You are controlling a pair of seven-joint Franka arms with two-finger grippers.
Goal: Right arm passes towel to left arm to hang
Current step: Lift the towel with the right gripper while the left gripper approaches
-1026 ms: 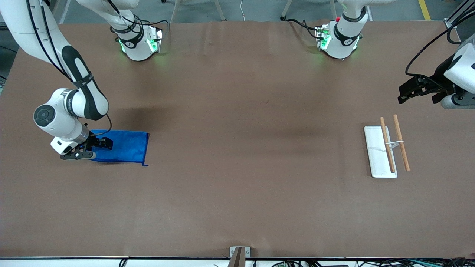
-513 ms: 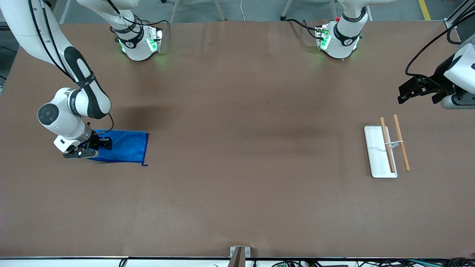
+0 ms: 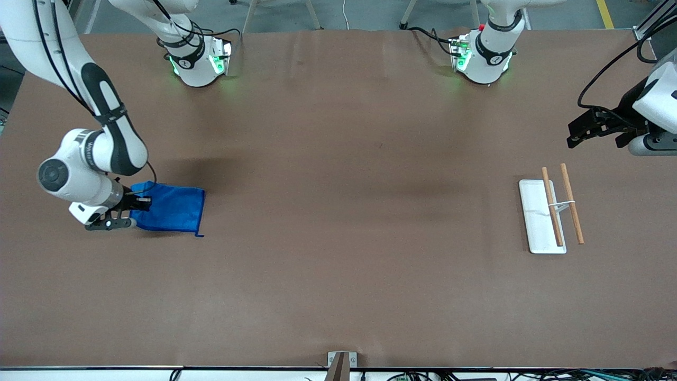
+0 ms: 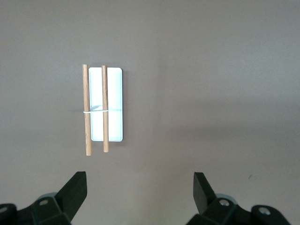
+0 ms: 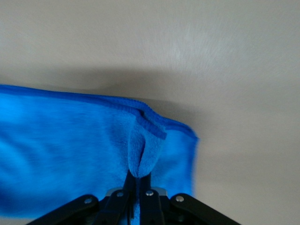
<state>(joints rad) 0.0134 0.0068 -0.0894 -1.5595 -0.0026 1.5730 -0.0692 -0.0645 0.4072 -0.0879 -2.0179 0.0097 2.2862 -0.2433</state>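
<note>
Brown table point(image 3: 338, 275) | bright blue towel point(image 3: 172, 209) — edge pinched by right claw point(image 3: 138, 203) | left claw point(image 3: 582, 129) — released, waiting

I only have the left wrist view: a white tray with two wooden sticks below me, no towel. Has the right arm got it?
Observer: Yes. The right gripper is shut on the towel, pinching a fold at its edge.
Operator: Is the towel off the table?
Observer: Mostly not; only the pinched edge is raised, the rest lies flat toward the right arm's end of the table.
Operator: Where is my gripper relative to the rack?
Observer: The left gripper waits open in the air, near the table edge at the left arm's end, beside the white tray.
</note>
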